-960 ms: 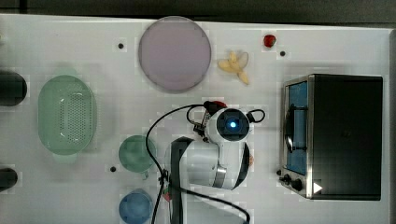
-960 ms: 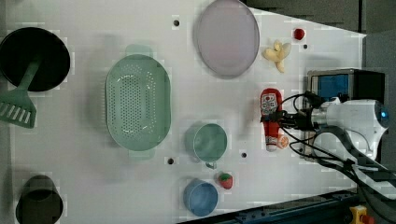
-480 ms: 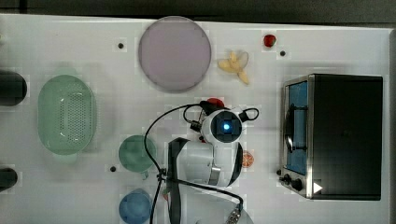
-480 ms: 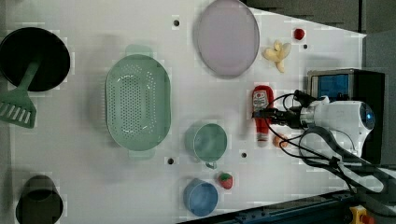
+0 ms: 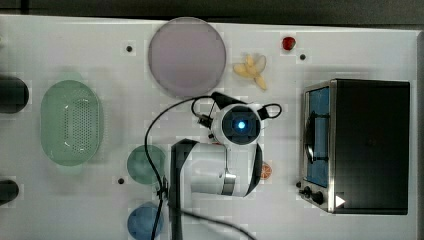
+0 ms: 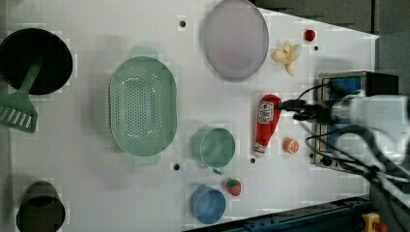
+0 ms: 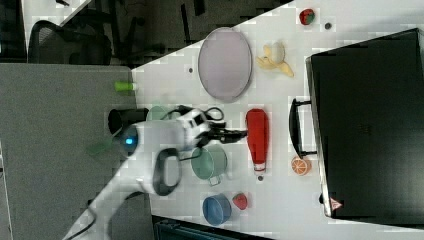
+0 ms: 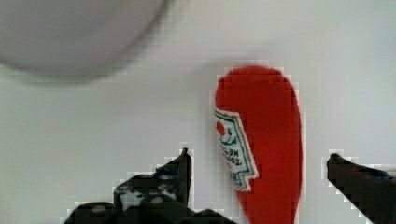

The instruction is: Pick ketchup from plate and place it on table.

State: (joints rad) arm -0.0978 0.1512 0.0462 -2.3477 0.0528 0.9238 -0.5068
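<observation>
On the table (image 6: 145, 193), the ketchup (image 6: 266, 124) lies flat, cap away from plate (image 6: 235, 38); pincer (image 8: 257, 168) apart.

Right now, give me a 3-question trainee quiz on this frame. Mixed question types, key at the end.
1. True or false: the ketchup lies on the plate.
2. Multiple choice: in the wrist view, the gripper fingers are A) shut on the bottle, B) open with the bottle between them, C) shut over bare table.
3. Short answer: in the left view, which small thing lies between the bottle's cap end and the oven?

Key:
1. False. It lies flat on the table, apart from the plate.
2. B.
3. The orange slice.
</observation>
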